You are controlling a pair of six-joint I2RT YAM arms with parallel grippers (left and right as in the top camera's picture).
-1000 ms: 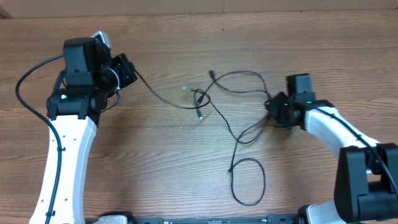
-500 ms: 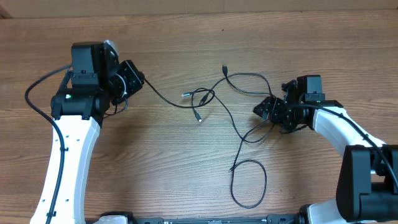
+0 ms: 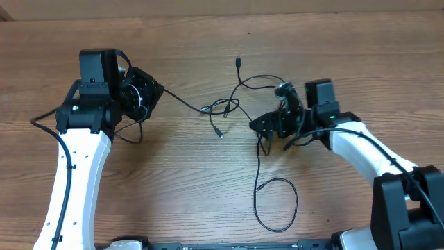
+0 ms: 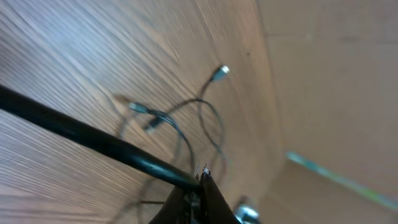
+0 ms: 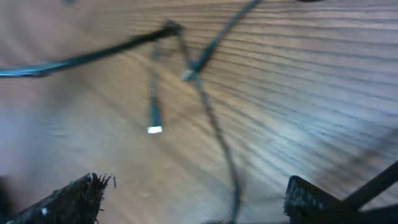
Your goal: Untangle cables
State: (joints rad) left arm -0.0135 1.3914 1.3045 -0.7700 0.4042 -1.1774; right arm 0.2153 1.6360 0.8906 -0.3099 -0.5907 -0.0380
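Right gripper [image 3: 263,125]: shifted left across the table [image 3: 173,173] since half a second ago, from the right-hand side toward the centre. It now sits over the strand that runs down to the lower loop [image 3: 295,203]. Top plug end [image 3: 238,62]: also displaced, a little left and farther up than before. Left gripper [image 3: 152,93]: much where it was.

Item 1, cables [image 3: 223,110]. Thin black cords, loosely crossed at mid-table between the two arms. One strand leads left to the left gripper, another rises to the top plug end, and a third drops to the closed loop near the bottom of the overhead view.

Item 2, left gripper, state. Overhead gives you only its dark housing. In the left wrist view the left gripper [image 4: 200,180] shows its tips pinched together on one strand, which runs off straight to the left of that picture. Beyond it you see the top plug end [image 4: 220,71] and two more plugs, blurred.

Item 3, right gripper, state. Overhead shows the jaws open to the left of the wrist body. In the right wrist view the right gripper [image 5: 194,190] has its fingers [image 5: 71,200] spread wide, one at each lower corner, with a strand passing down between them, not gripped. A pale-tipped plug [image 5: 154,129] lies on the wood ahead. That picture is blurred, so you cannot tell whether the strand touches either finger.
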